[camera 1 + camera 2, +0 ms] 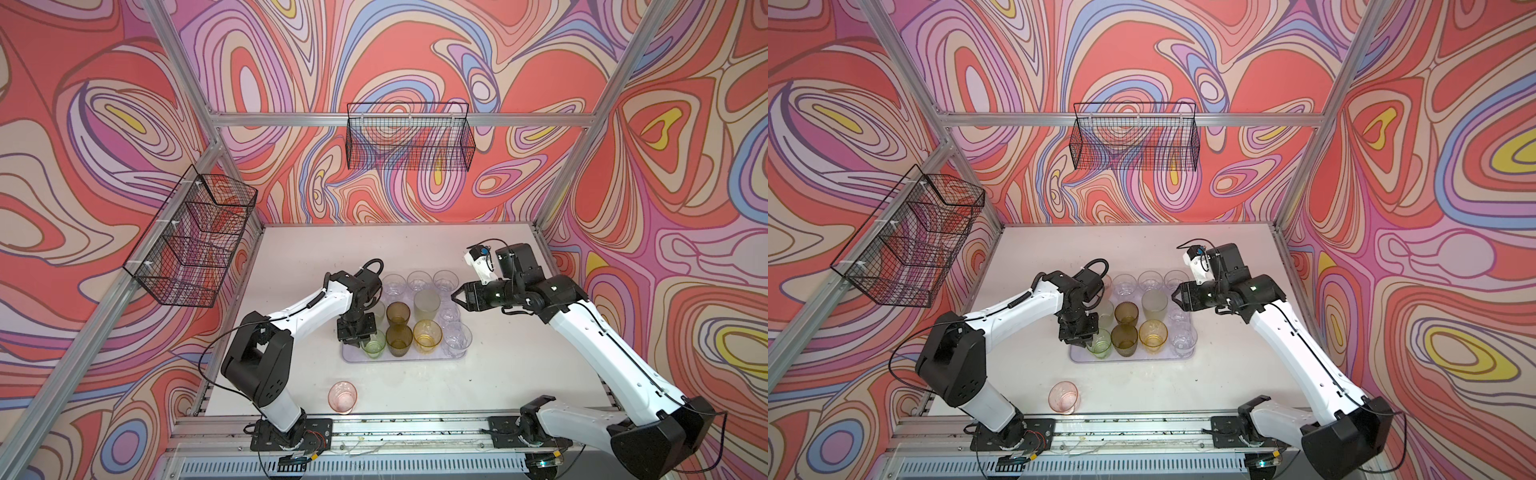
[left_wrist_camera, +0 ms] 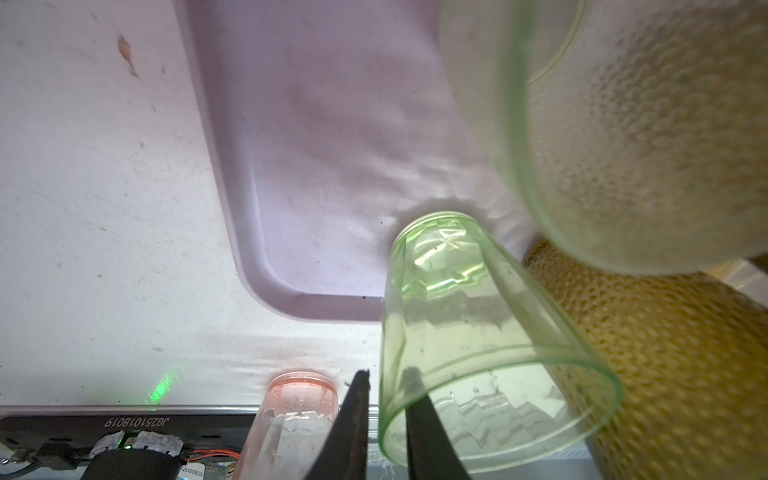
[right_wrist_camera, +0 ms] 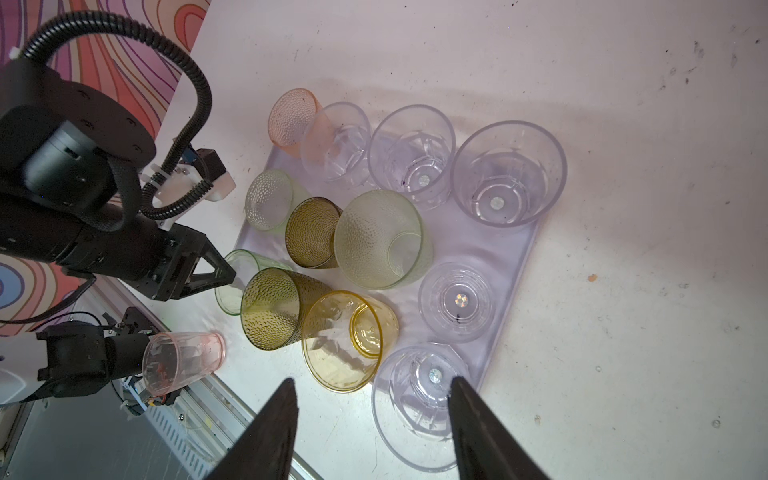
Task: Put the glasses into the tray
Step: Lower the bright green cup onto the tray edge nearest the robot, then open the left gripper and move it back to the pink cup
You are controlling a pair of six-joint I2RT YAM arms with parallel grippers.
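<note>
The lilac tray (image 1: 353, 358) (image 1: 1079, 358) (image 2: 291, 166) (image 3: 511, 266) holds several glasses: clear, olive-brown (image 1: 397, 312), amber (image 1: 427, 336), pale green (image 1: 426, 304) and pink (image 3: 291, 120). A green glass (image 1: 374, 345) (image 1: 1099, 344) (image 2: 478, 340) (image 3: 232, 274) stands in the tray's near left corner. My left gripper (image 1: 358, 342) (image 1: 1084, 343) (image 2: 388, 372) straddles its rim, one finger inside and one outside, with a small gap showing, so it is open. A pink glass (image 1: 343, 397) (image 1: 1064, 397) (image 2: 299, 399) (image 3: 183, 361) stands on the table near the front edge. My right gripper (image 1: 454, 296) (image 1: 1173, 294) (image 3: 372, 380) hovers open and empty by the tray's right side.
Two black wire baskets hang on the frame, one on the back wall (image 1: 409, 137) and one on the left wall (image 1: 195, 237). The metal rail (image 1: 395, 428) with both arm bases runs along the front edge, just in front of the pink glass.
</note>
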